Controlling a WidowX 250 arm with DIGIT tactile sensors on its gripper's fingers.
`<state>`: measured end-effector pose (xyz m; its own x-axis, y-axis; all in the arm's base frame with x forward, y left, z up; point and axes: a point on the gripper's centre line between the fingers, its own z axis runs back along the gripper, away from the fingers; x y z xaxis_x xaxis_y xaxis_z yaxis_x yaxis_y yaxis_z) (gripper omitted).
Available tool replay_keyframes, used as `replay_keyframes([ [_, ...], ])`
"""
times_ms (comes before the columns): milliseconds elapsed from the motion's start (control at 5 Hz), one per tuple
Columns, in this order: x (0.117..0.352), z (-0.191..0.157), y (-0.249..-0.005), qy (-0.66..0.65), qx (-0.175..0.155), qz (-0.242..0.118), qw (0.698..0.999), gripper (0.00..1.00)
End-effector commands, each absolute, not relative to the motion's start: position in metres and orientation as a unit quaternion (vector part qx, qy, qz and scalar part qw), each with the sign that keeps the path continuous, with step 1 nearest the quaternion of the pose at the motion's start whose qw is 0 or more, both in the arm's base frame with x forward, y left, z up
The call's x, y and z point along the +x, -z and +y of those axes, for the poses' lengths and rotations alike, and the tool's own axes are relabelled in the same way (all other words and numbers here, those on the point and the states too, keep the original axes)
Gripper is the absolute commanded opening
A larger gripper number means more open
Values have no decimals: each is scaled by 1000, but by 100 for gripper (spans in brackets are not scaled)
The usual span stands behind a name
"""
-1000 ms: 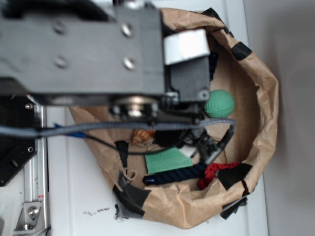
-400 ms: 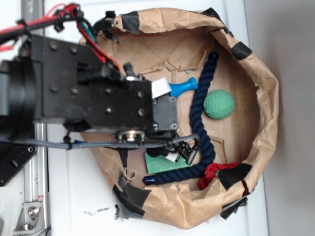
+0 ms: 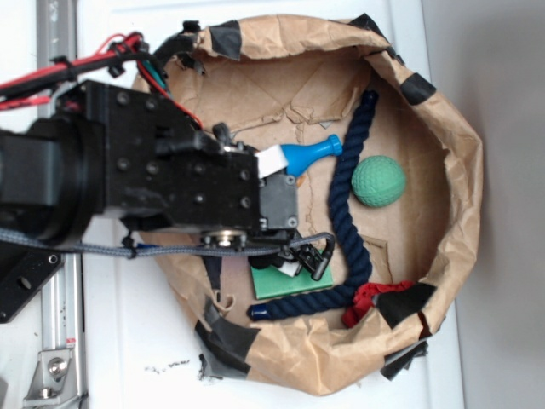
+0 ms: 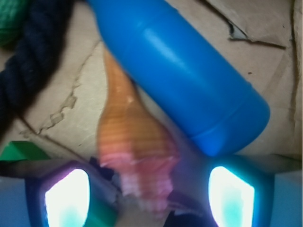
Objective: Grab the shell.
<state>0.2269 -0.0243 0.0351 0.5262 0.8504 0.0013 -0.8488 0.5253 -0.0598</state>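
Note:
The shell (image 4: 135,142) is orange-brown and ridged, and its pointed tip runs up under the blue bottle (image 4: 180,71). It lies on brown paper, with its wide end between the two glowing fingers (image 4: 66,198) of my gripper (image 4: 149,194). The gripper is open, with a gap on each side of the shell. In the exterior view the arm hides the shell. There the gripper (image 3: 311,258) hangs just below the blue bottle (image 3: 311,153), inside the paper bag (image 3: 467,170).
A dark blue rope (image 3: 349,200) curves through the bag, past a green ball (image 3: 379,181). A green block (image 3: 279,288) lies by the gripper, and a red cloth (image 3: 368,300) lies near the front wall. In the wrist view the rope (image 4: 33,52) crosses the upper left.
The arm has come down, away from the exterior camera, uncovering the bottle and rope. The gripper has moved down, beside the green block.

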Motion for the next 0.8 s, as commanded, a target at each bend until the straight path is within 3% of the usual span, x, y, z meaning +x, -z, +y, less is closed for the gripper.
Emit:
replay_keyframes([
  [0,215,2,-15,-479,4,-14,878,100],
  [200,224,7,-12,-463,12,-16,886,100],
  [600,232,-3,-15,-406,5,-12,914,0],
])
